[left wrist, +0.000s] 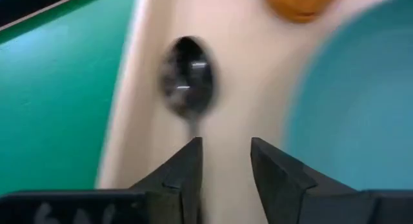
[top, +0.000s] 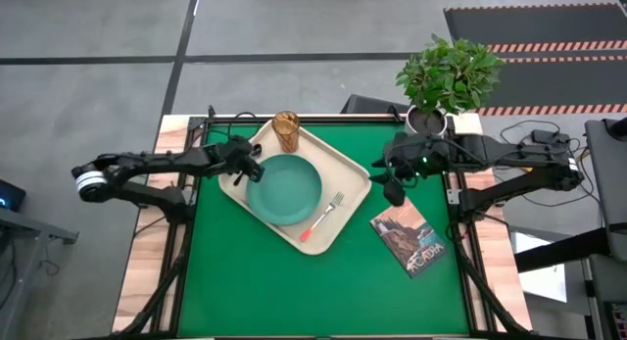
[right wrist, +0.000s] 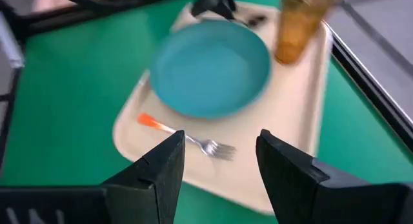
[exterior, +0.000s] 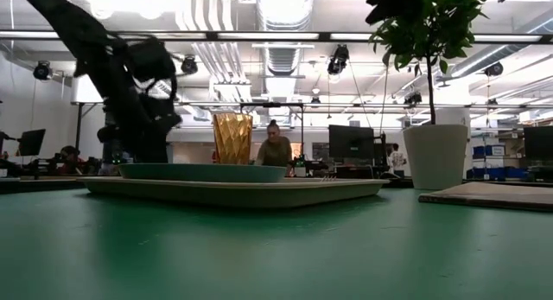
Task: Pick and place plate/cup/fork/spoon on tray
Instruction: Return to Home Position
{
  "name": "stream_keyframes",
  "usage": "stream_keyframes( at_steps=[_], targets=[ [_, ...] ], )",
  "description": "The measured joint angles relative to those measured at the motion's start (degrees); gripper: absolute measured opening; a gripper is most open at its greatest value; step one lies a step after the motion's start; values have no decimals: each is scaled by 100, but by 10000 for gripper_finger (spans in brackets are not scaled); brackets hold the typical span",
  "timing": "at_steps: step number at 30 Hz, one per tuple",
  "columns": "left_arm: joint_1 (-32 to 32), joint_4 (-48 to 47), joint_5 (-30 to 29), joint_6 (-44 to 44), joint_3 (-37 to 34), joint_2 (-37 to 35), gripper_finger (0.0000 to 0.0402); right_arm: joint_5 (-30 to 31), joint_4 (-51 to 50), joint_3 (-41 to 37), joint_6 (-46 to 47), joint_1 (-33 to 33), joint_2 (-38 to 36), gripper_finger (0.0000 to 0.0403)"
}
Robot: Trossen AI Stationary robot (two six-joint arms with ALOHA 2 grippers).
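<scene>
The cream tray (top: 345, 173) lies on the green table. On it are the teal plate (top: 284, 188), the amber cup (top: 286, 131) at its far corner and the orange-handled fork (top: 323, 218) near its right edge. The dark spoon (left wrist: 187, 75) lies on the tray's left strip beside the plate. My left gripper (left wrist: 226, 159) is open just behind the spoon, low over the tray. It also shows in the high view (top: 253, 170). My right gripper (top: 394, 188) is open and empty above the table to the right of the tray. My left gripper is open. The spoon's handle (left wrist: 192, 126) runs up to the tip of one finger (left wrist: 191, 156). I cannot tell whether that finger touches it. The spoon lies flat on the tray, bowl up, pointing away from the fingers.
A picture-covered book (top: 411, 239) lies on the table right of the tray. A potted plant (top: 446, 80) in a white pot stands at the far right corner. Bare green table lies in front of the tray. People show in the room beyond.
</scene>
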Motion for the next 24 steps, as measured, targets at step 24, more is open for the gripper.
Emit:
stream_keyframes(
  at_steps=[24],
  targets=[
    [-2900, 2708, 1669, 3202, -2048, -4532, 6, -1180, 6540, -5767, -2541, 389, -2968, 113]
  ],
)
